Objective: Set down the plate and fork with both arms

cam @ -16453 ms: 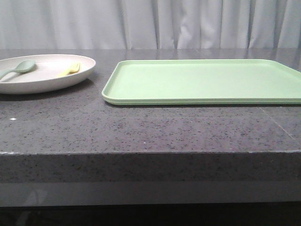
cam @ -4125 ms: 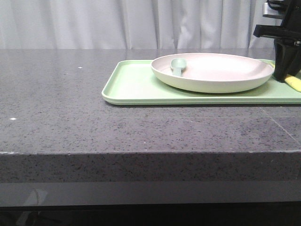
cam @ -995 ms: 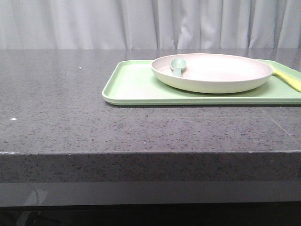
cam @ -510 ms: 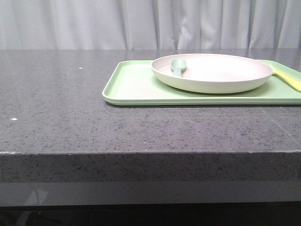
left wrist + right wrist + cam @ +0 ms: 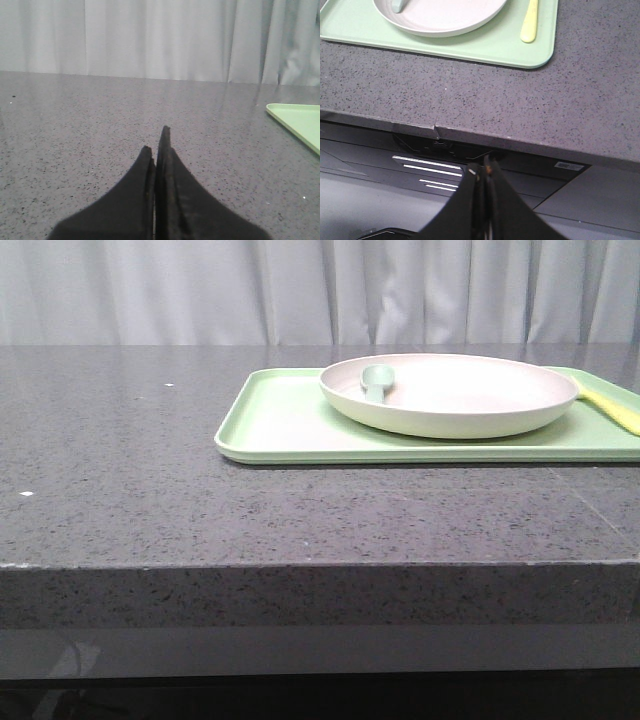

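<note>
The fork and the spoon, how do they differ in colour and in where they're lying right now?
The fork is pale yellow, while the spoon is muted teal-green. The fork lies directly on the light-green tray, beside the plate on its right, whereas the spoon rests inside the plate near its left rim. In the front view the fork shows only at the right edge, while the spoon's bowl is plainly seen. Both are small utensils lying flat, with neither gripper near them.

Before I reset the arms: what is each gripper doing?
Left gripper: closed, holding nothing.
Right gripper: closed, holding nothing.
</note>
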